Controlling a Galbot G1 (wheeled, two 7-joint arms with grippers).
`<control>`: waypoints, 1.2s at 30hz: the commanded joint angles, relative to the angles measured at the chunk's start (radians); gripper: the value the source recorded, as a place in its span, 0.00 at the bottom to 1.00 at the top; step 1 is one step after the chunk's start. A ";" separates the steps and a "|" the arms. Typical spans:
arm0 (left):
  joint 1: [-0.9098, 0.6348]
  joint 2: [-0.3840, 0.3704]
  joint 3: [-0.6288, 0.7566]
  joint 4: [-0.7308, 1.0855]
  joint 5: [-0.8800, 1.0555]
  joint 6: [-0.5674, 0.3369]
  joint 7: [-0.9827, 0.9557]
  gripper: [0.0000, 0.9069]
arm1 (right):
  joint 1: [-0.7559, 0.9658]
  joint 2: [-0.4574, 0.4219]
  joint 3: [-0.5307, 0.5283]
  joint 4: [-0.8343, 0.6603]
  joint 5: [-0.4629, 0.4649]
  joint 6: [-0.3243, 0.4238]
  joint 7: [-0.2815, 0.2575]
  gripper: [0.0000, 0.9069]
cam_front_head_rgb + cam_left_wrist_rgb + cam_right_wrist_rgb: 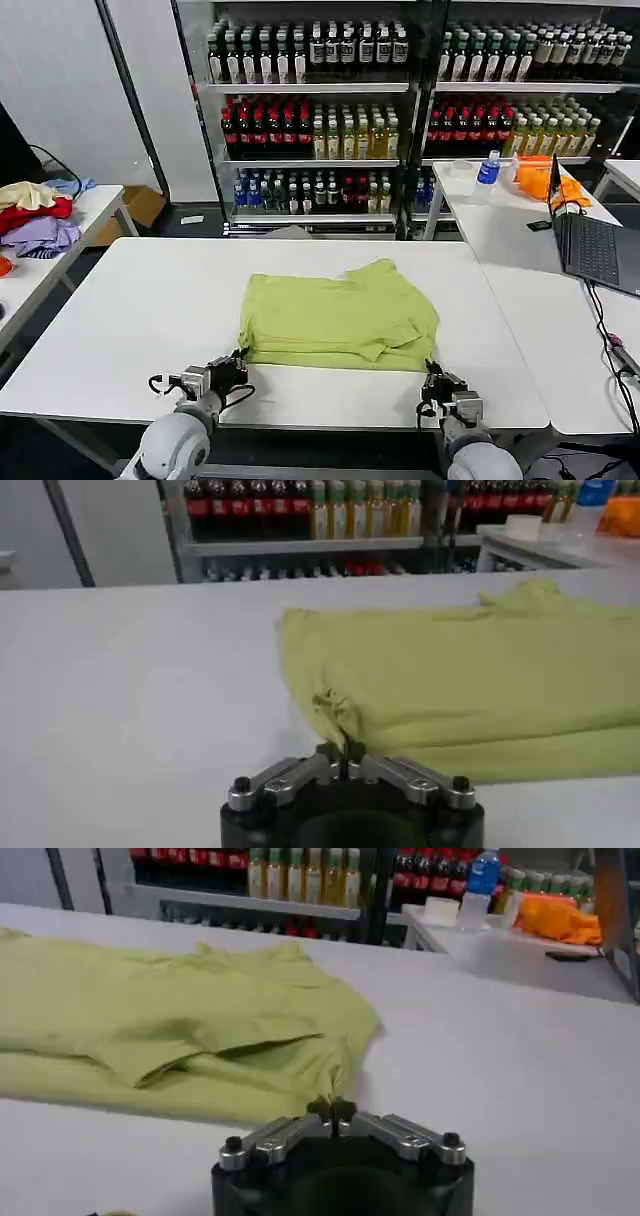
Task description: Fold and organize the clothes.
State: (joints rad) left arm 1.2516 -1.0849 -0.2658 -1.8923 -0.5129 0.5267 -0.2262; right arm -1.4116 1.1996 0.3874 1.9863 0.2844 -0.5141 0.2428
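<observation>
The clothes are one lime-green T-shirt (340, 320), lying partly folded and wrinkled in the middle of the white table (150, 300). My left gripper (238, 362) is at the shirt's near left corner; in the left wrist view it (345, 752) is shut, pinching a small ridge of the T-shirt (470, 680). At the near right corner my right gripper (432, 378) is shut too; in the right wrist view its tips (332, 1110) pinch the hem of the T-shirt (180, 1018). Both sit low at the table's front edge.
A side table at the left holds a red, lilac and cream garment pile (35, 215). On the right tables are an open laptop (590, 245), its cable (610, 335), an orange cloth (545, 175) and a water bottle (488, 168). Drink shelves (320, 110) stand behind.
</observation>
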 commanded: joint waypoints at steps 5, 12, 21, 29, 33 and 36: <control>0.254 -0.007 -0.043 -0.219 0.064 -0.006 -0.002 0.02 | -0.100 -0.030 0.043 0.103 0.000 -0.011 0.000 0.00; 0.387 -0.038 -0.057 -0.315 0.126 -0.027 -0.008 0.02 | -0.215 -0.045 0.081 0.192 -0.026 -0.023 -0.010 0.00; 0.434 -0.037 -0.071 -0.363 0.191 -0.038 0.015 1.00 | -0.264 -0.016 0.085 0.250 -0.064 -0.025 -0.024 1.00; 0.418 -0.012 -0.138 -0.416 0.167 -0.012 0.026 1.00 | -0.242 -0.057 0.145 0.292 -0.028 0.001 -0.032 1.00; 0.377 0.017 -0.185 -0.415 0.111 0.002 0.024 1.00 | -0.195 -0.071 0.152 0.286 0.002 0.010 -0.029 1.00; 0.324 0.043 -0.201 -0.368 0.062 0.001 0.013 1.00 | -0.122 -0.081 0.134 0.243 0.034 0.019 -0.020 1.00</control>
State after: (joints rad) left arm 1.6025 -1.0671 -0.4146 -2.2564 -0.4028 0.5221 -0.2139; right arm -1.5532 1.1263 0.4963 2.2156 0.2987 -0.5099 0.2306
